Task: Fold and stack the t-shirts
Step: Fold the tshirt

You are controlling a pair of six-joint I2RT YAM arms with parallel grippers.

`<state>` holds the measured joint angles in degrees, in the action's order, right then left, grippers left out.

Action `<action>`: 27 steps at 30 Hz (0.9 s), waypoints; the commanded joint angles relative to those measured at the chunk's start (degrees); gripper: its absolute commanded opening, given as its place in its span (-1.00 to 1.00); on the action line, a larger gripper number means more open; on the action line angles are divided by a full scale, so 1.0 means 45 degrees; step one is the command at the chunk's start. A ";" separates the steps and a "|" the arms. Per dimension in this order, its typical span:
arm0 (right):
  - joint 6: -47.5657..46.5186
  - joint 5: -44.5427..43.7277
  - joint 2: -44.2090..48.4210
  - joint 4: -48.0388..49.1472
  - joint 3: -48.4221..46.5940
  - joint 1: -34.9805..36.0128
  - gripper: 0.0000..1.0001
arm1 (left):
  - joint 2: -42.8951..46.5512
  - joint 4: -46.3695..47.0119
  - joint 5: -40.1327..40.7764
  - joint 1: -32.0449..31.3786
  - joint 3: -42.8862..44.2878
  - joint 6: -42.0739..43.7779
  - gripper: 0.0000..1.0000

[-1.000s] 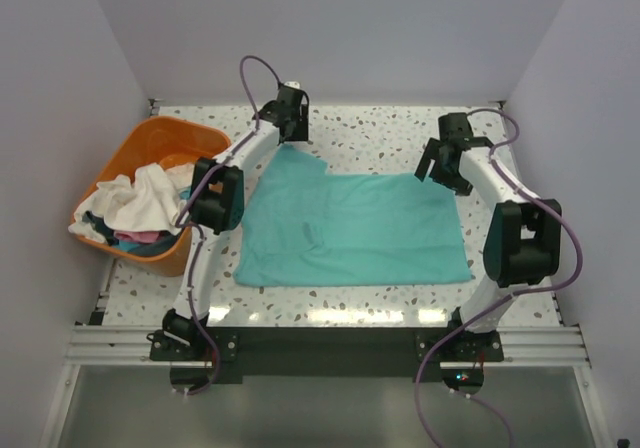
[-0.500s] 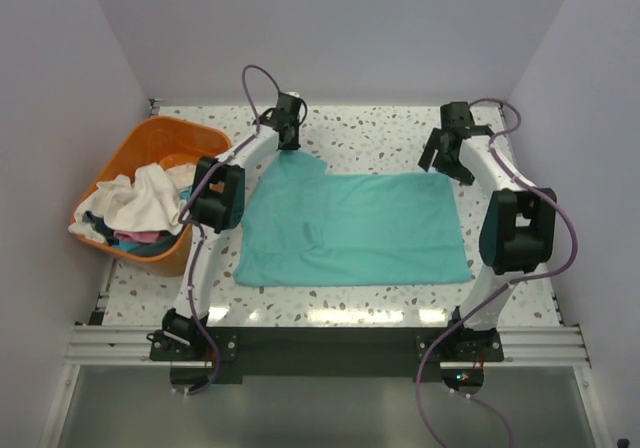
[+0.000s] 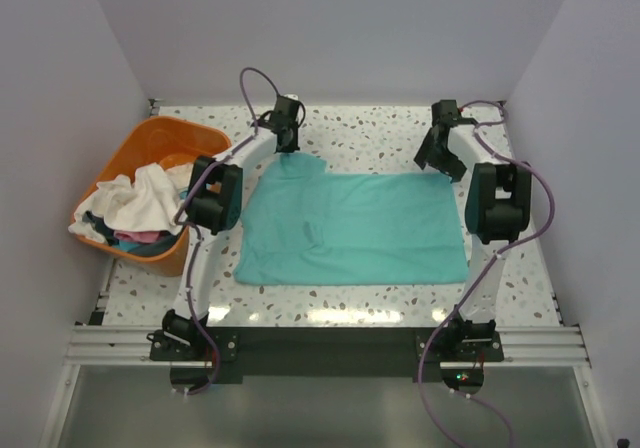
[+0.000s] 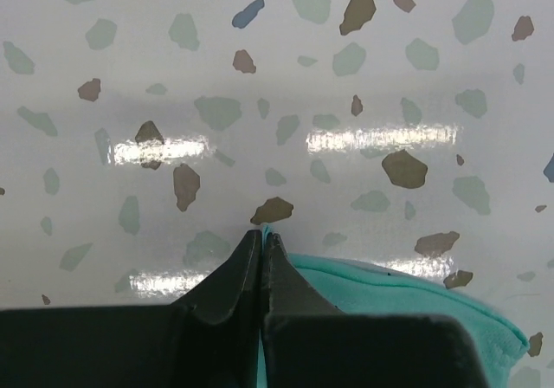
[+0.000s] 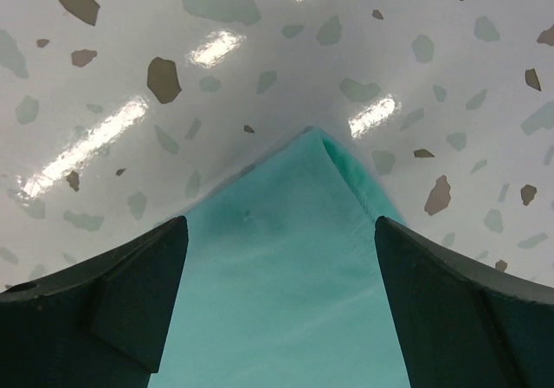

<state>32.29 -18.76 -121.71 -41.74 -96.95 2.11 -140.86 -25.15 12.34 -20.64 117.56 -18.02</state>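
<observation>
1. The teal t-shirt lies spread flat at the centre of the speckled table, with a narrower flap reaching toward the upper left. Its neckline and sleeves cannot be made out from above.
2. The left gripper sits on that flap's far tip. Its jaws are pressed together, with a thin sliver of teal cloth pinched between them. How much cloth is caught is hidden by the fingers.
3. The right gripper is at the shirt's upper right corner with its jaws spread wide, one on each side of the folded corner. Whether they touch the cloth is unclear.
4. In the top view the right arm's elbow is just to the right of the shirt's right edge.
5. At the left of the frame the orange basket holds a heap of other t-shirts. White lies on top and pink and dark cloth peek out below, mostly buried. Their number cannot be told.
</observation>
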 commanded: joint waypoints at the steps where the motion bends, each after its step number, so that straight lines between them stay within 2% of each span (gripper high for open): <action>1: 0.0558 -0.0284 -0.0393 0.0213 -0.0702 -0.0253 0.82 | 0.1086 0.0002 -0.0320 0.0056 -0.0635 -0.0136 -1.00; 7: 0.0890 -0.0127 -0.1097 0.0602 -0.0312 -0.0352 0.64 | 0.1887 0.0549 -0.0651 0.0037 -0.1514 -0.0117 -1.00; 11: 0.1026 -0.0224 -0.1351 0.0682 -0.0409 -0.0332 0.63 | 0.1985 0.0627 -0.0886 -0.0002 -0.1573 0.0117 -1.00; 16: 0.0872 -0.0752 -0.1351 0.0875 -0.0858 -0.0371 0.71 | 0.2102 0.0686 -0.0828 -0.0022 -0.1749 0.0215 -1.00; 21: 0.0538 -0.1161 -0.2054 0.0174 -0.1776 -0.0371 0.69 | 0.2083 0.0744 -0.0906 -0.0022 -0.1827 0.0255 -1.00; 24: 0.0363 -0.1182 -0.1958 0.0640 -0.1387 -0.0371 0.63 | 0.2063 0.0725 -0.0925 -0.0022 -0.1846 0.0294 -1.00; 25: 0.0305 -0.1085 -0.1938 0.0816 -0.1231 -0.0371 0.51 | 0.2044 0.0744 -0.0925 -0.0022 -0.1847 0.0313 -1.00; 27: 0.0265 -0.0850 -0.1860 0.0721 -0.1113 -0.0371 0.41 | 0.2044 0.0725 -0.0887 -0.0022 -0.1827 0.0294 -1.00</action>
<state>34.48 -21.54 -129.40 -38.26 -103.04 0.69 -135.20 -24.10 8.91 -20.69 109.71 -17.91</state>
